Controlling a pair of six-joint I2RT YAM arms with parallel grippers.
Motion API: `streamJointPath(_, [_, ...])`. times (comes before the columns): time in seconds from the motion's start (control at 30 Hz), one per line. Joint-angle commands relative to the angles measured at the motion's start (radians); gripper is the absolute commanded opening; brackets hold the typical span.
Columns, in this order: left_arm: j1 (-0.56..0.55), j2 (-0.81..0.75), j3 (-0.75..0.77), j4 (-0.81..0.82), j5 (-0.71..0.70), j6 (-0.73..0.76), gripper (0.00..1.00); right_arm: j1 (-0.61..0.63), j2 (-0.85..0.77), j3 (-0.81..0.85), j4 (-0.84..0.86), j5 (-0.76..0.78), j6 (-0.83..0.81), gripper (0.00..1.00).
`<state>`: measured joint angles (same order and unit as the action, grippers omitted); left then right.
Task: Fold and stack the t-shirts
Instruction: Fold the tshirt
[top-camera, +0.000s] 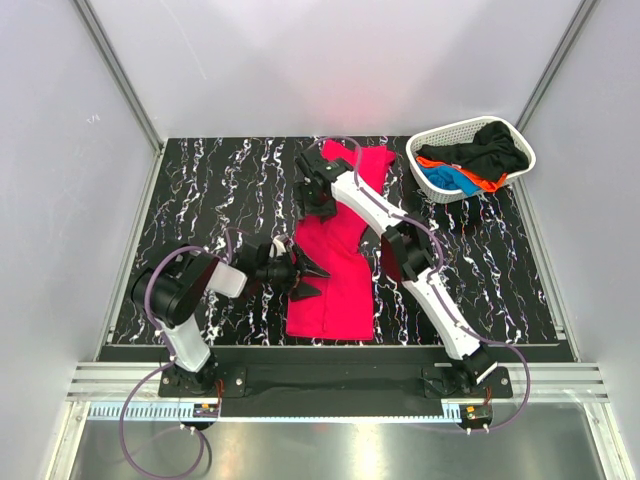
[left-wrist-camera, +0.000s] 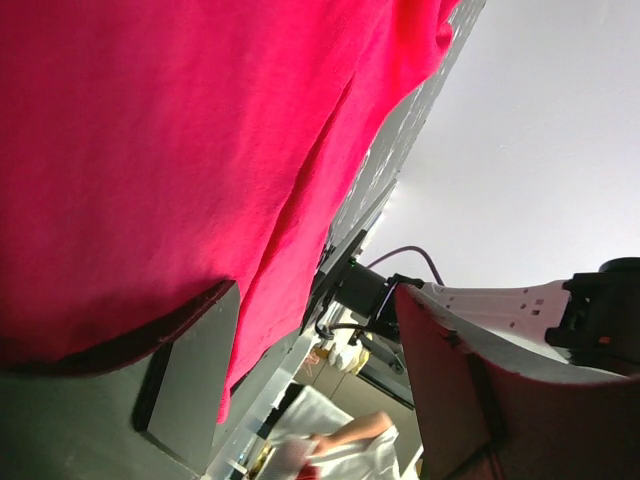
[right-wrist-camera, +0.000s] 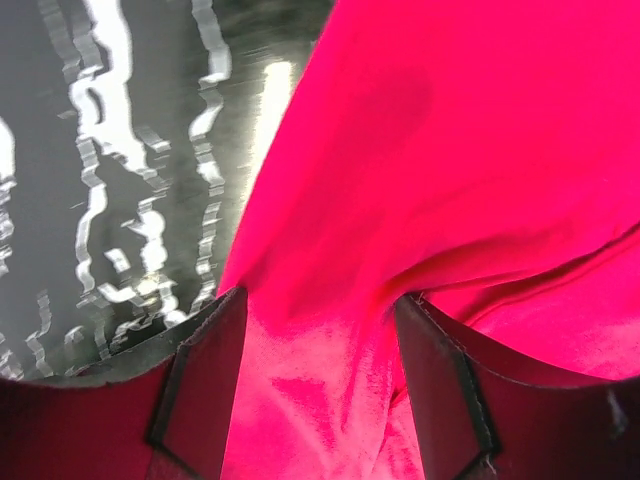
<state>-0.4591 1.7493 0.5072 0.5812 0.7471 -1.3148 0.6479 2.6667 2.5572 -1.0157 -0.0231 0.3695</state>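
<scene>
Red t-shirt (top-camera: 340, 290) lies spread lengthwise on the bench (top-camera: 200, 190). Left fingers (left-wrist-camera: 480, 400) stand wide apart at its left edge, near half, gripping nothing. Right fingers (right-wrist-camera: 200, 390) stand wide apart about midway along its left edge, with cloth between them but not pinched. Beyond its far right corner, the white basket (top-camera: 440, 130) holds a black t-shirt (top-camera: 490, 150), a blue t-shirt (top-camera: 438, 178) and an orange t-shirt (top-camera: 470, 182), all crumpled

Plain white walls (top-camera: 330, 60) enclose a black, white-veined marble-look table (top-camera: 200, 190).
</scene>
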Motion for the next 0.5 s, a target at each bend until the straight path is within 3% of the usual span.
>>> streamJointPath(0.0, [-0.010,0.004,0.005,0.068,-0.012,-0.017,0.69,0.038,0.018,0.063,0.005,-0.098,-0.020,0.68])
streamJointPath(0.1, [-0.012,-0.030,0.016,0.069,-0.011,-0.011,0.69,0.044,-0.005,0.046,0.011,-0.146,-0.018,0.67])
streamJointPath(0.2, [-0.013,-0.094,0.056,-0.098,-0.017,0.081,0.69,0.042,-0.079,-0.017,0.009,-0.143,-0.009,0.67])
streamJointPath(0.3, [-0.013,-0.125,0.137,-0.310,-0.011,0.216,0.69,0.038,-0.181,-0.086,0.003,-0.080,-0.023,0.71])
streamJointPath(0.47, [-0.015,-0.137,0.172,-0.360,0.014,0.249,0.69,-0.025,-0.294,-0.114,-0.012,0.050,0.005,0.79])
